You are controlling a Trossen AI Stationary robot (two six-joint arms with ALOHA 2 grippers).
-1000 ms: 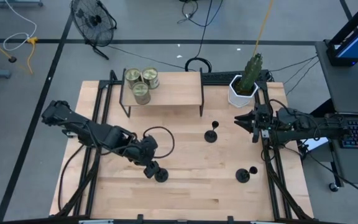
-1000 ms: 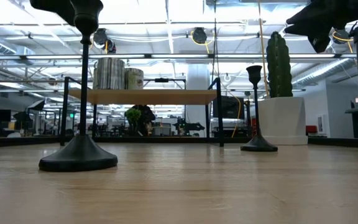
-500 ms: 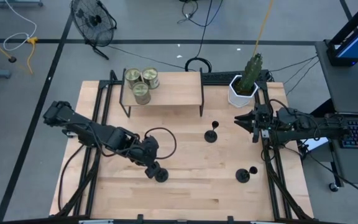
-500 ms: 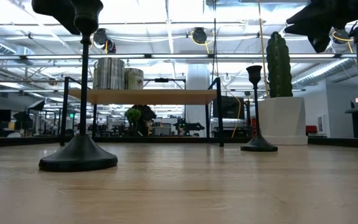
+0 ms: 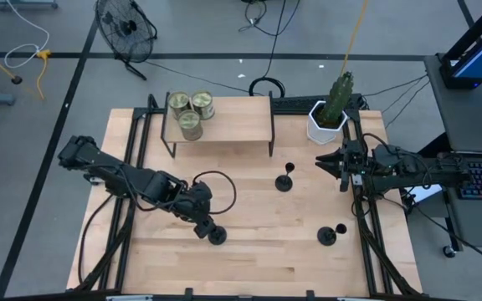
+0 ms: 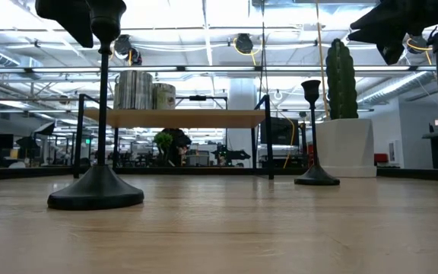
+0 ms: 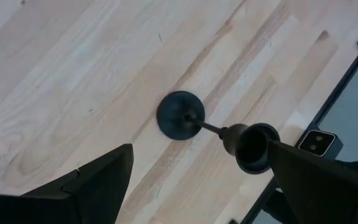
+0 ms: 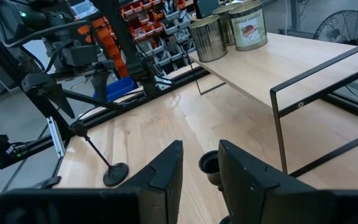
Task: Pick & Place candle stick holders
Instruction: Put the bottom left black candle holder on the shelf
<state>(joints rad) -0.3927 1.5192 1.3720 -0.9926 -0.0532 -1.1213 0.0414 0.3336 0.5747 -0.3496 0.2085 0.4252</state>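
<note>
Jaws spread on my left gripper (image 7: 194,180), straddling the near candle stick holder's (image 7: 182,116) cup from above.

I judge that placement lines up a pinch on its stem; contact isn't visible. Two more holders (image 5: 284,181) (image 5: 327,236) stand on the tabletop (image 5: 266,251) further right, where my right gripper (image 5: 329,162) waits, jaws slightly parted.

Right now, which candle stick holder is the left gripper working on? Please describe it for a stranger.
Start at the raised shelf holding tins. Go toward the table's front-left: the holder stands under the open left gripper. The other two stand unattended further right.
</note>
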